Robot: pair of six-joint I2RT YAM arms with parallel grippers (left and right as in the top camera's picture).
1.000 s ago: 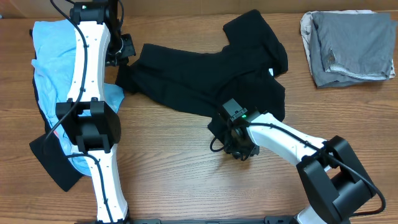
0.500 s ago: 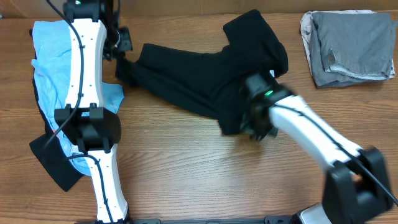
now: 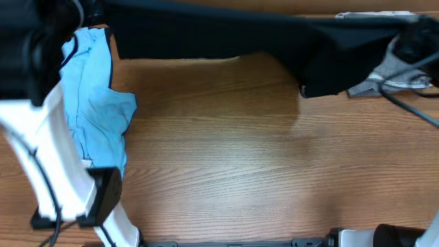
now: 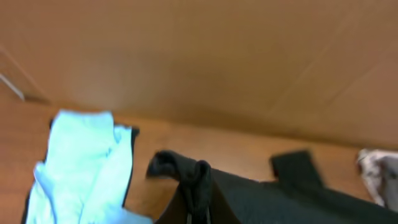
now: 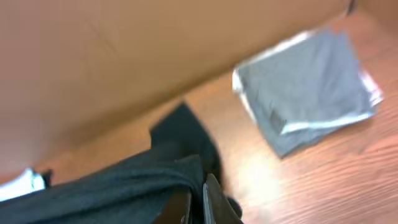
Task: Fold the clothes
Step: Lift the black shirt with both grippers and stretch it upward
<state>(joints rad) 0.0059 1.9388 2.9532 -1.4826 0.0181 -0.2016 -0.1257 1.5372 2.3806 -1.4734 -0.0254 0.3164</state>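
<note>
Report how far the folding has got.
Done: the grey pile lies folded. In hand: the left gripper and right gripper hold the black T-shirt stretched in the air, unfolded. To do: that T-shirt and the crumpled blue garment.

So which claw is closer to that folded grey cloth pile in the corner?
Right. The right gripper, clamped on the black T-shirt, is up beside the folded grey garment; the left gripper holds the shirt's far end, near the light blue cloth.
</note>
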